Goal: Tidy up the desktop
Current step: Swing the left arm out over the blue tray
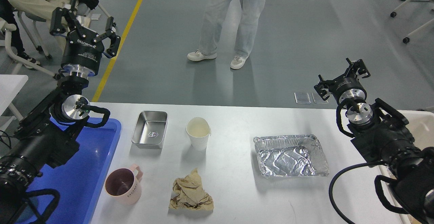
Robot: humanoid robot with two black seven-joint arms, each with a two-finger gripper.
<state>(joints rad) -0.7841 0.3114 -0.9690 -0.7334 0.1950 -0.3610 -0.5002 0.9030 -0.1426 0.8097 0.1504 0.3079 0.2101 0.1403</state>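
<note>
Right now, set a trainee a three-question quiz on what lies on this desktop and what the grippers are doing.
1. True or false: the left gripper is shut on the pink mug.
2. Which item lies nearest the front edge of the desktop? A. steel tin B. crumpled brown paper C. foil tray
3. Fill in: the white paper cup stands between the steel tin and the ____.

Key
1. False: it is open, raised beyond the table's far edge, holding nothing.
2. B
3. foil tray
</note>
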